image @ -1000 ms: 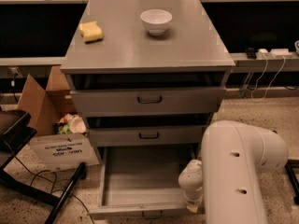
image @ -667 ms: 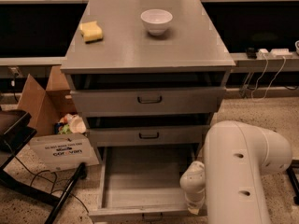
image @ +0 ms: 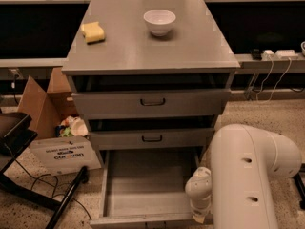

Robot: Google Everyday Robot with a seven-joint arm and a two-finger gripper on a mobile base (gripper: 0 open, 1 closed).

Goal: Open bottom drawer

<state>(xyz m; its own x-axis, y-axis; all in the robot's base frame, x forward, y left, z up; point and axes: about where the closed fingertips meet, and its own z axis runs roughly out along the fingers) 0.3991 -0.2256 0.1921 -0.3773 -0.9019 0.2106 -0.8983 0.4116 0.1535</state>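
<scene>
The bottom drawer of the grey cabinet stands pulled far out, and its plain grey interior shows. Its front panel lies at the lower edge of the view, and its handle is hidden. The middle drawer and the top drawer sit only slightly out, each with a dark loop handle. My gripper hangs below the white wrist at the right front corner of the bottom drawer. The big white arm housing covers the space to its right.
A white bowl and a yellow sponge sit on the cabinet top. An open cardboard box with rubbish stands on the floor to the left. A black stand and cables lie at the lower left.
The white wrist and arm have shifted slightly to the right and down. The bottom drawer has come slightly further out.
</scene>
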